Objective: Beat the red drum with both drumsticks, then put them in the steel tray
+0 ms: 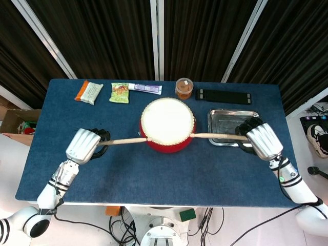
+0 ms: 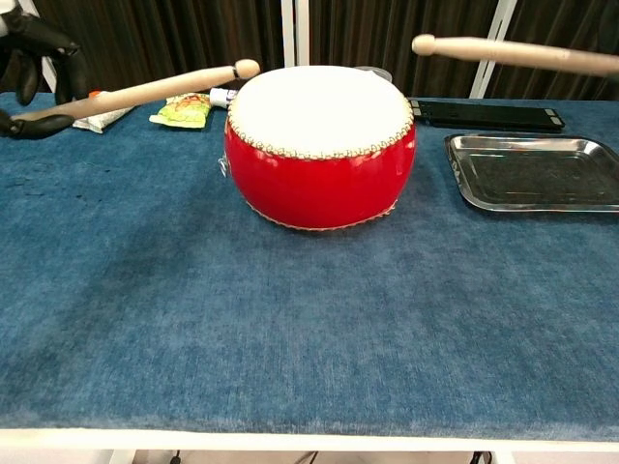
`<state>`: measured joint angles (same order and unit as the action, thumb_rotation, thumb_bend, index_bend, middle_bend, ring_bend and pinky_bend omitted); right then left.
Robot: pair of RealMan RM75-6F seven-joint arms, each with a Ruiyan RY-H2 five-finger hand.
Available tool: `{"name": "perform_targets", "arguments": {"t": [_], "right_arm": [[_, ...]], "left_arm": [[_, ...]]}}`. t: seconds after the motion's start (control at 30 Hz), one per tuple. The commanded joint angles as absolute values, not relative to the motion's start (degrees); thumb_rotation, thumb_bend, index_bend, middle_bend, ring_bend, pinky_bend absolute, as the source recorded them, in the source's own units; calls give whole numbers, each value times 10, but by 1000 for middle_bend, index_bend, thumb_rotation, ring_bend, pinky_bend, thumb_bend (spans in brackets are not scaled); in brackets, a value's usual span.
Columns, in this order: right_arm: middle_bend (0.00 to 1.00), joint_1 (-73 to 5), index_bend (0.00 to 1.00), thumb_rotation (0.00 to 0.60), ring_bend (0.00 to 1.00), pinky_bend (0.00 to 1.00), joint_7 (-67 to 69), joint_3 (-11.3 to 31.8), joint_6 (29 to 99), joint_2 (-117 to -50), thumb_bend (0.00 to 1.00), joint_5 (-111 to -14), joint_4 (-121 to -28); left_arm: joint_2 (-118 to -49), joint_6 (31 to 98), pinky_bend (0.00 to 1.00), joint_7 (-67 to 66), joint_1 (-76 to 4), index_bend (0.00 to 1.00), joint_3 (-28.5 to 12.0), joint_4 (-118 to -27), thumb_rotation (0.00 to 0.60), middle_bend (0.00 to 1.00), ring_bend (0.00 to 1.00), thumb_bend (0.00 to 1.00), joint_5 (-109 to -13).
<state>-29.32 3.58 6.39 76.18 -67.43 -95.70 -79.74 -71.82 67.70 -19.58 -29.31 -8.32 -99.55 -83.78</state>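
Your left hand (image 1: 83,146) grips the butt of the left drumstick (image 1: 125,140), tip at the near-left rim of the red drum (image 1: 167,124); your right hand (image 1: 263,140) grips the right drumstick (image 1: 215,136), tip at the drum's right rim and raised well above the skin in the chest view. The drum sits mid-bench, the steel tray (image 1: 223,120) just to its right, partly under your right hand. Handling, as a guess: the sticks look like light, stiff, smooth wood, apt to twist or slide in the fingers on a hard blow, so hold near the butt and strike lightly. The skin probably has bounce, and the tray is shallow, so sticks could roll (lay them, don't drop). Hidden: the chest view cuts off the right hand entirely and most of the left; finger wrap on either stick can't be made out.
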Motion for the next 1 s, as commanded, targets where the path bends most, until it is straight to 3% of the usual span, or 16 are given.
{"name": "perform_targets", "arguments": {"t": [0.03, 0.27, 0.57, 0.7, 1.0], "right_arm": [[643, -334, 688, 600, 409, 430, 33, 97, 702, -637, 838, -919, -807], [643, -399, 689, 600, 410, 431, -2, 108, 585, -626, 840, -890, -804], [643, -470, 696, 600, 411, 432, -79, 94, 476, -664, 846, -882, -776], [643, -476, 699, 600, 412, 434, -96, 95, 469, -661, 847, -871, -779], [643, -463, 704, 600, 412, 434, -60, 126, 543, -638, 846, -861, -808]], "left_arm": [[-700, 627, 765, -250, -338, 649, -115, -1003, 600, 657, 615, 566, -805], [-688, 555, 762, -345, -409, 650, -150, -1001, 600, 658, 615, 569, -724], [-695, 527, 763, -407, -465, 649, -160, -1000, 600, 658, 615, 569, -635], [-715, 528, 765, -419, -481, 649, -151, -989, 600, 658, 615, 569, -615], [-770, 526, 781, -459, -520, 649, -127, -943, 600, 659, 615, 569, -555]]}}
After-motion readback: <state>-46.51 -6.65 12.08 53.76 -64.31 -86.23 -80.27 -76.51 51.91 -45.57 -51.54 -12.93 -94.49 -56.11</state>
